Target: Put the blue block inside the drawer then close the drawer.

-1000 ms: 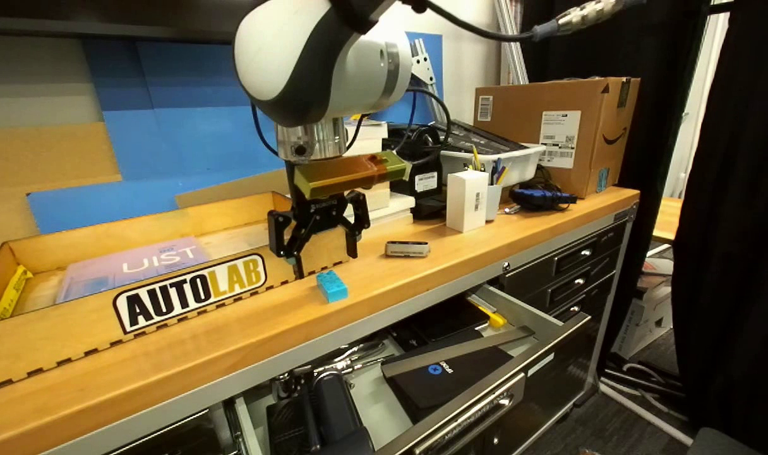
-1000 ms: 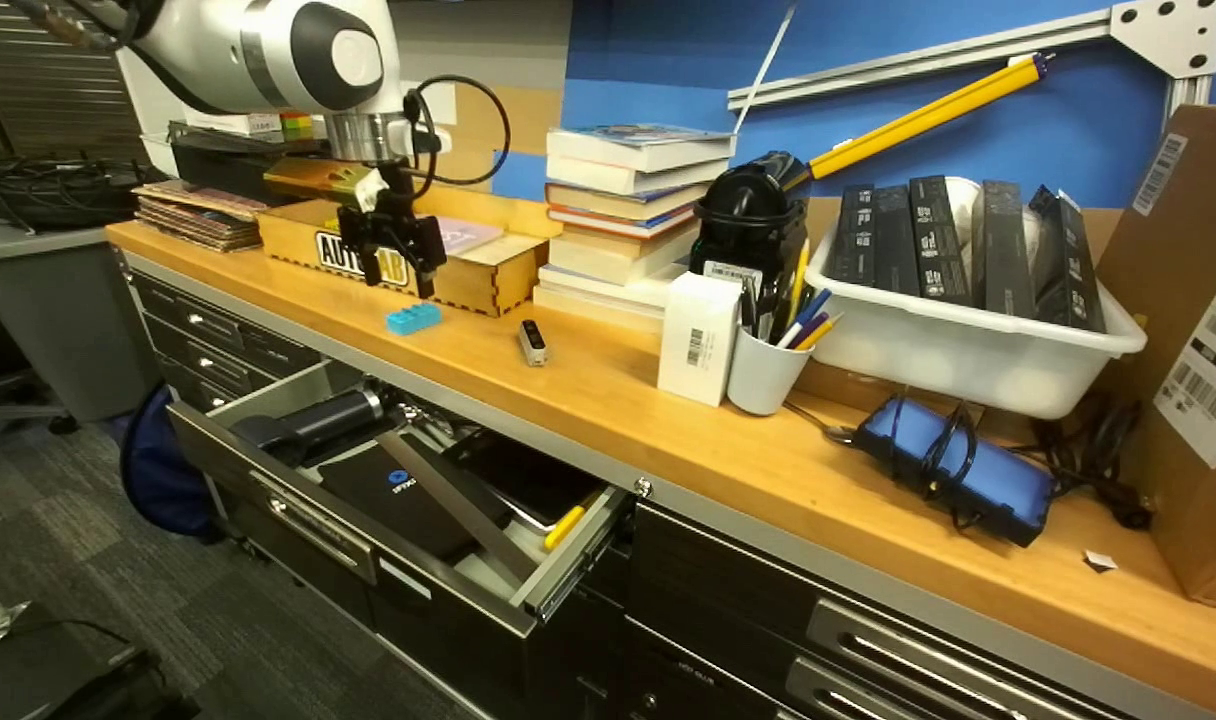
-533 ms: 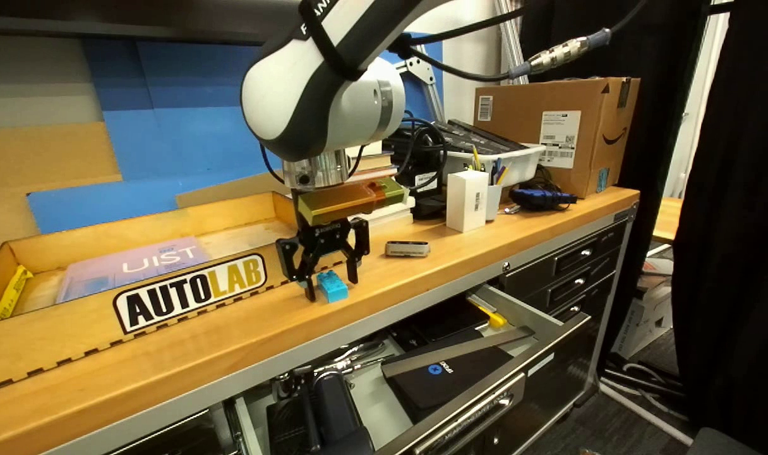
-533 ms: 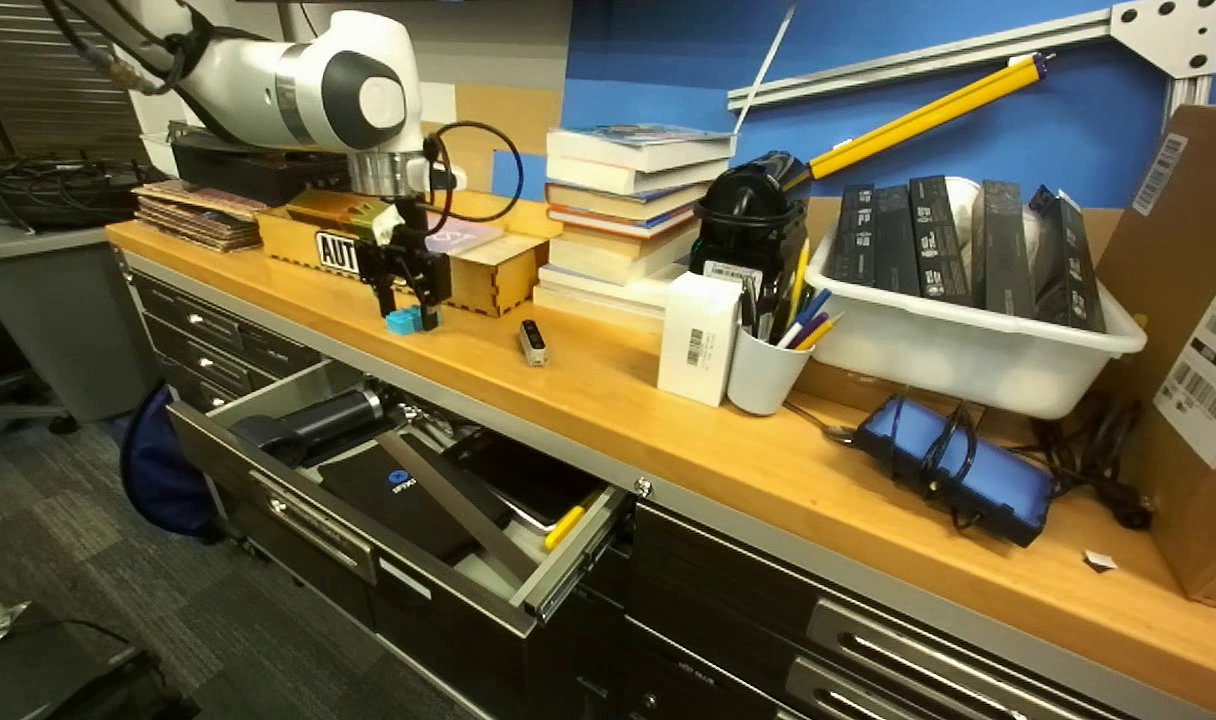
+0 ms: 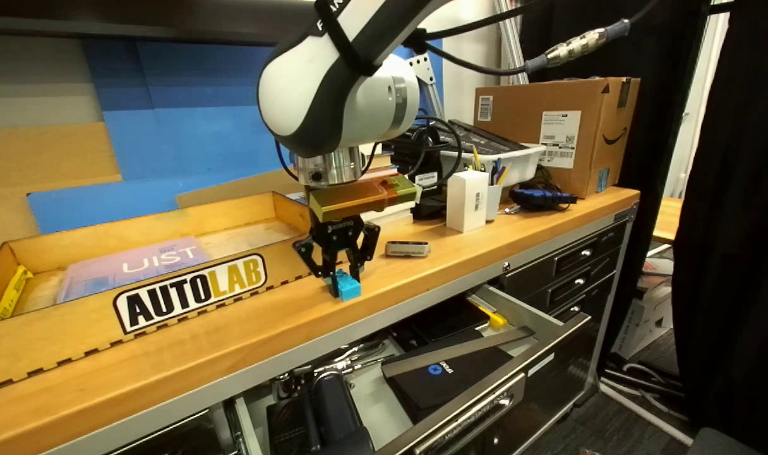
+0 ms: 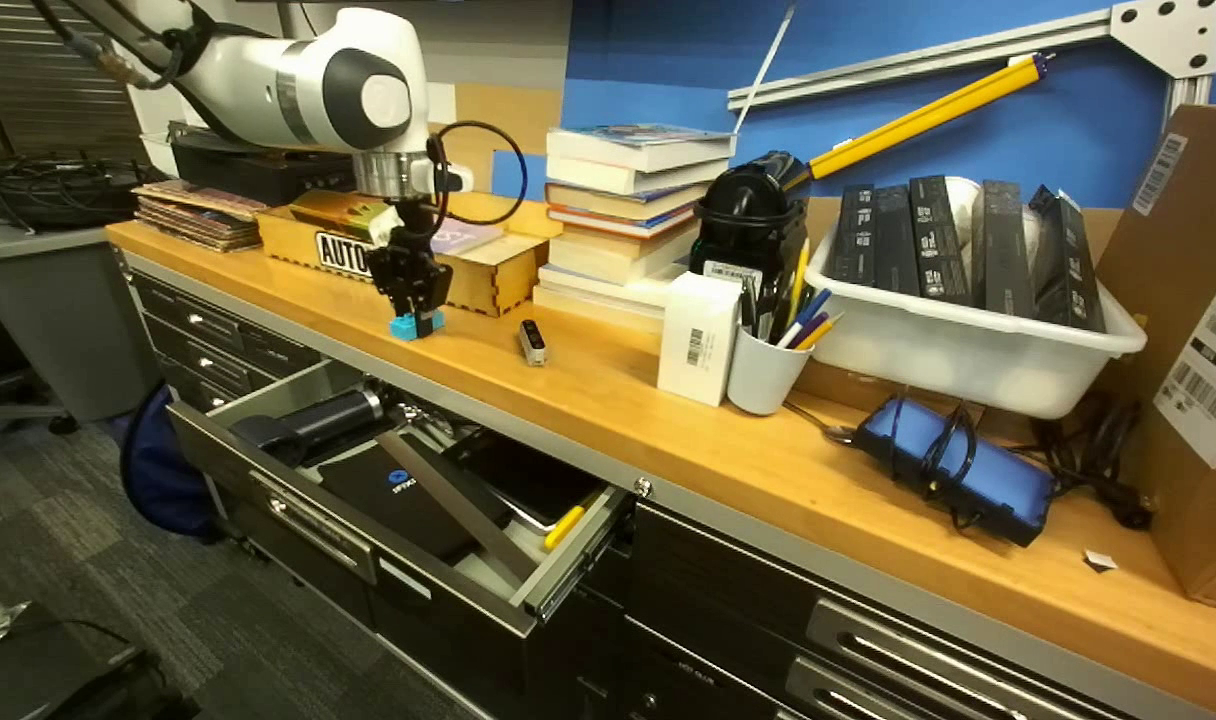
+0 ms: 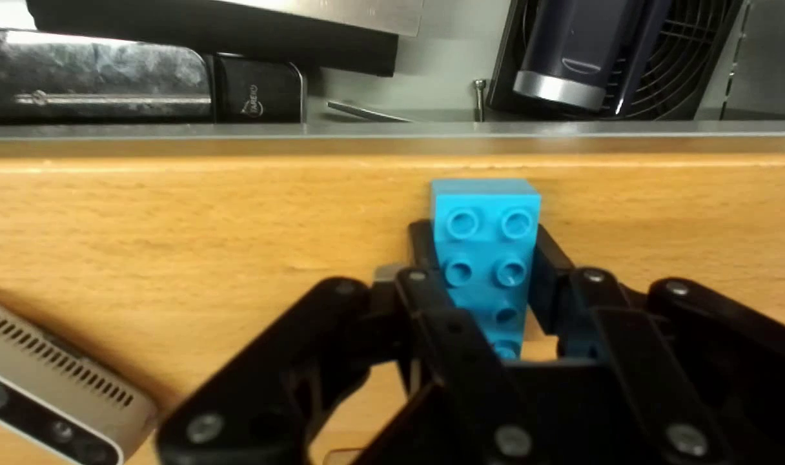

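The blue block [image 7: 486, 239], a bright studded brick, sits between the black fingers [image 7: 550, 265] of my gripper [image 7: 486, 255] in the wrist view, a finger against each long side. Both exterior views show the gripper [image 5: 345, 282] pointing down and shut on the block [image 5: 350, 291] at the wooden bench top. Whether its underside touches the wood I cannot tell. Below the bench edge the dark metal drawer [image 5: 516, 363] stands pulled out, in both exterior views. Part of the block is hidden by the finger linkage.
A small grey camera-like piece [image 5: 407, 249] lies beside the gripper. The wooden AUTOLAB box [image 5: 74, 335] is close behind. Farther along stand a white carton [image 6: 698, 340], stacked books [image 6: 633, 180] and a white bin [image 6: 968, 345]. A black case [image 6: 368, 480] and tools lie in the drawer.
My gripper has come down from above the bench, and its fingers have come together on the blue block. The block has shifted slightly along the bench with it. The drawer has not moved.
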Controlling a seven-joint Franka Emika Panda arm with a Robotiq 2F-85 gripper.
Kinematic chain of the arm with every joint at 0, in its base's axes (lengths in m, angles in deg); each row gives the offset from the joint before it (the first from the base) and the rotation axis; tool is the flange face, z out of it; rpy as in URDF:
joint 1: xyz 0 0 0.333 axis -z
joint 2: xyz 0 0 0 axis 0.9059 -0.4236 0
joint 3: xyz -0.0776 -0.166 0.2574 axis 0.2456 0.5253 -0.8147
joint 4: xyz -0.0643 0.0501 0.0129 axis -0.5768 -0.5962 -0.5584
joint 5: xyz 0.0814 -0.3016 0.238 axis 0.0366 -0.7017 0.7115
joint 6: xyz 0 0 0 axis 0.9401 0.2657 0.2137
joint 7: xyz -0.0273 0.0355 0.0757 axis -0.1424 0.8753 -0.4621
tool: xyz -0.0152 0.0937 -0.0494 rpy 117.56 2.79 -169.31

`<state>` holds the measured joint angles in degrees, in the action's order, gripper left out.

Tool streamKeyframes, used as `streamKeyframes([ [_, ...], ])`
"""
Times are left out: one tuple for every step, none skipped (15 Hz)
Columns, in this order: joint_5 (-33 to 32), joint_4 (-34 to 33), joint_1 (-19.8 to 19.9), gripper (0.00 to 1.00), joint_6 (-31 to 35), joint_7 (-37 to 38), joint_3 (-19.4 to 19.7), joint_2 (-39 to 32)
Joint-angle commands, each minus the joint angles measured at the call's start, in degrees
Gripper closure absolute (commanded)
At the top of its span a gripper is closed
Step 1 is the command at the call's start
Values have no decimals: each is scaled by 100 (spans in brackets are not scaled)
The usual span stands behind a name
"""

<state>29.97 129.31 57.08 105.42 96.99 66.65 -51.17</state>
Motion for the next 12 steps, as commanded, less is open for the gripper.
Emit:
streamKeyframes([
  [77, 1127, -89, 89, 197, 180, 100, 895],
  [112, 1441, -81, 89, 248, 229, 82, 1118],
  [77, 1771, -99, 89, 263, 407, 69, 1350],
  [48, 2060, -109, 89, 276, 610, 54, 1550],
  [-19, 2356, -114, 89, 325, 921, 44, 1729],
  [-21, 2627, -95, 89, 390, 1173, 27, 1875],
  [-55, 2845, -68, 89, 493, 1421, 16, 1945],
  [-252, 3003, -27, 89, 574, 1941, 16, 1935],
  [-263, 3138, 20, 89, 728, 2209, 19, 1918],
  [-297, 3226, 60, 89, 861, 2470, 33, 1879],
  [-283, 3286, 97, 89, 1033, 2715, 53, 1813],
  [-263, 3311, 133, 89, 1200, 2883, 77, 1740],
])
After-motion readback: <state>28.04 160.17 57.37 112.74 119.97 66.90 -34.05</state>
